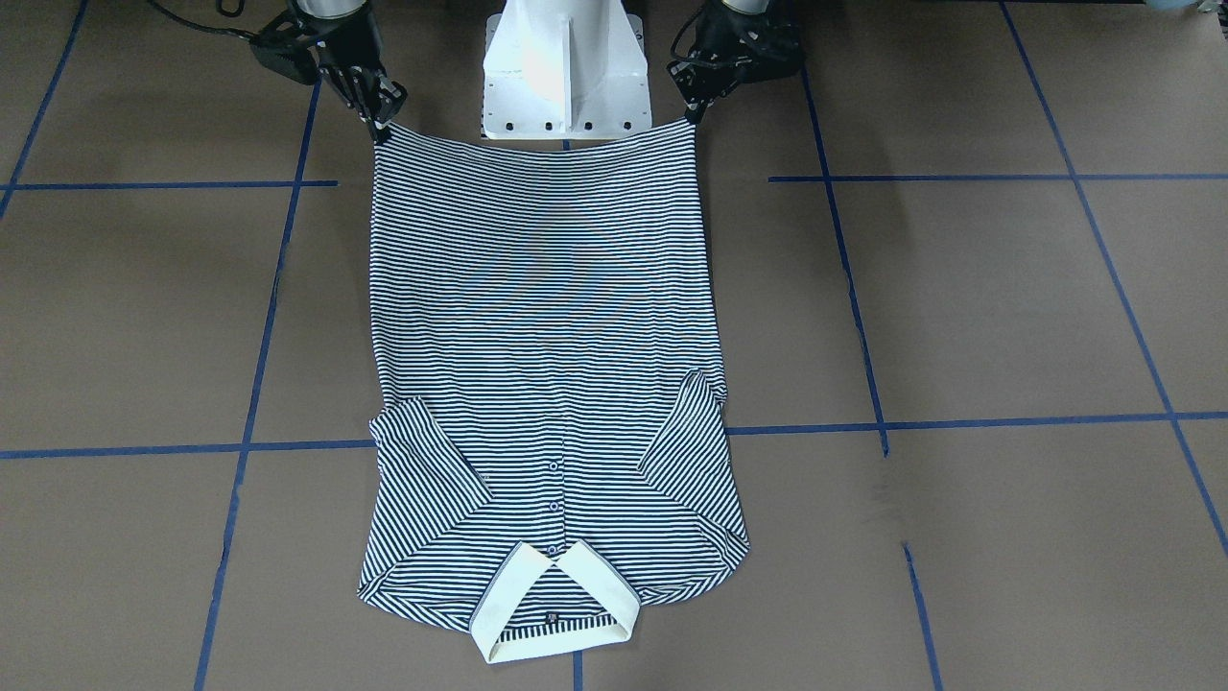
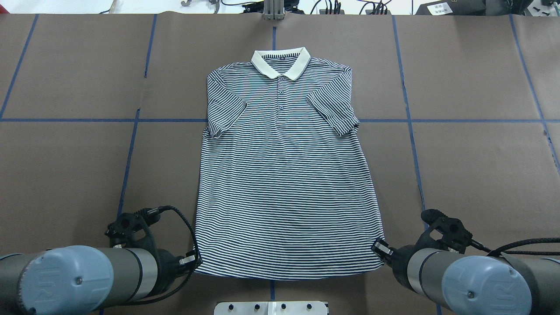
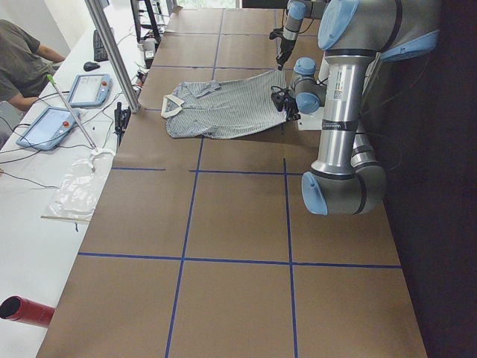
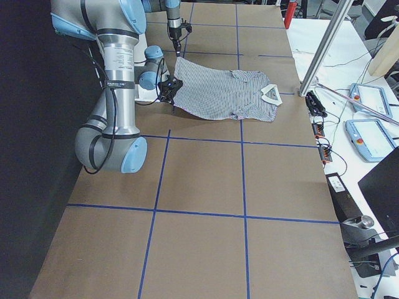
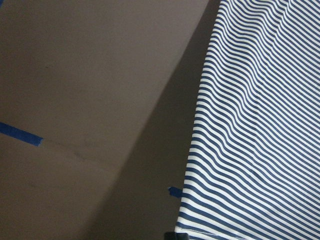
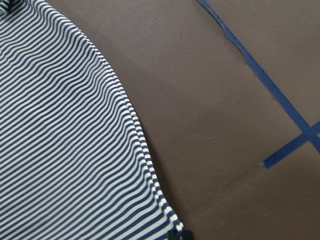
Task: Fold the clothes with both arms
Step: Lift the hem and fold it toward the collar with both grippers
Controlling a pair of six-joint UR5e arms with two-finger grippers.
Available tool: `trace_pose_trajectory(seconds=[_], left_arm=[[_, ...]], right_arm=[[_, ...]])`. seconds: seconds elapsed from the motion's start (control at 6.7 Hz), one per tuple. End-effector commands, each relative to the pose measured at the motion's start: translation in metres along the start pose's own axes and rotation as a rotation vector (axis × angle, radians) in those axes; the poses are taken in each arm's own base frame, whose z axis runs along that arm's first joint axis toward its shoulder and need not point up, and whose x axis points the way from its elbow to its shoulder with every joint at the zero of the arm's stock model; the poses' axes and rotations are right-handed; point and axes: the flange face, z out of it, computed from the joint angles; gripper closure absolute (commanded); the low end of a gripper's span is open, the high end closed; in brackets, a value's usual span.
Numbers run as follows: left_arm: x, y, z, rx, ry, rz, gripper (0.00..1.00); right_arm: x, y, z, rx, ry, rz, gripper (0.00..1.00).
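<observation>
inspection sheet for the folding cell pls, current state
surface: brown table cover with blue tape grid, lying flat.
job's things: polo shirt face up, collar away from the robot, both sleeves folded in, hem edge raised.
clutter: nothing seen.
grippers: left gripper and right gripper each pinch a hem corner.
cables: black cable loops off the left wrist beside the hem corner.
surroundings: white pedestal; operator and pendants at the side bench.
</observation>
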Motion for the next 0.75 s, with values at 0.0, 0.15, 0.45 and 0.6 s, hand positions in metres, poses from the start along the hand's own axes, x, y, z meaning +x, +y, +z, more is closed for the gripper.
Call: trace_pose_trajectory(seconds=[0.0, 0.15, 0.45, 0.6], left_arm=[[0.061, -0.083, -0.013, 0.155, 0.063, 0.113, 1.0], [0.084, -0.143, -0.007, 0.249, 0.043, 0.15, 1.0], [0.085, -0.274, 0.028, 0.402, 0.055, 0.162, 1.0], [0.095, -0.318, 0.032, 0.45, 0.051, 0.17, 1.0]], right_arm=[[-0.055, -0.042, -0.008, 0.072, -0.092, 0.005, 1.0], [-0.09, -0.076, 0.012, 0.143, -0.095, -0.018, 1.0], [-0.171, -0.172, 0.051, 0.254, -0.046, -0.022, 1.0], [-0.196, -0.222, 0.057, 0.301, -0.015, -0.043, 1.0]])
